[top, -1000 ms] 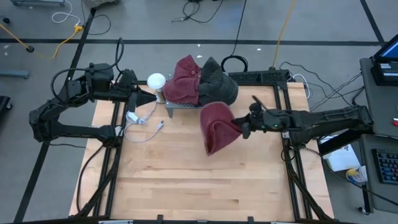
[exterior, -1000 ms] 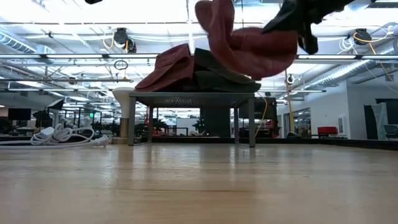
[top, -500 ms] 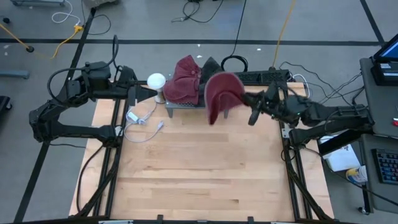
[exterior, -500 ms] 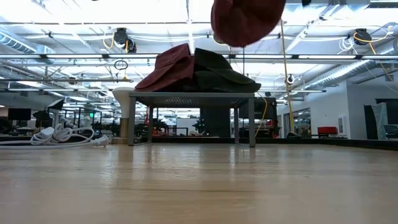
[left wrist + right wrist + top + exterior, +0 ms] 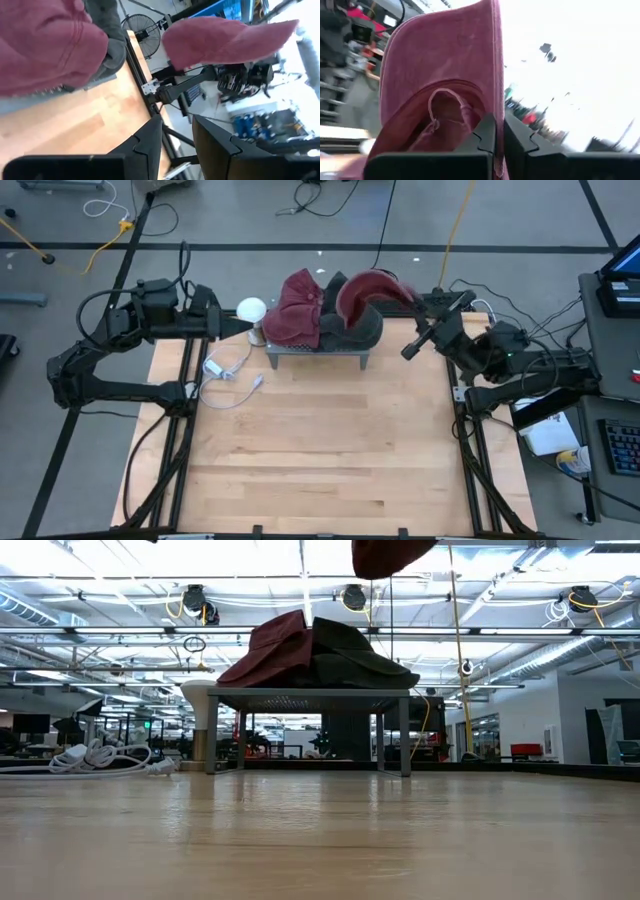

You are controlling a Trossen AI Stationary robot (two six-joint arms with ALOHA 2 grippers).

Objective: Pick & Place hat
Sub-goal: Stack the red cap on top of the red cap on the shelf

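We see no readable writing. The wooden table (image 5: 320, 460) lies bare across its near half. At its far edge a small rack (image 5: 318, 352) carries piled hats (image 5: 300, 310). Above it our right gripper (image 5: 408, 298), jaws pinched on the maroon hat (image 5: 362, 288), hangs raised. Our left gripper (image 5: 245, 330) waits far left, jaws narrowly parted, holding nothing.

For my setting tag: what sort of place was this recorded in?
Likely a robotics lab or workshop in an open industrial hall: exposed ceiling pipes and lights, loose cables on the bare floor, and a computer keyboard beside the wooden table.
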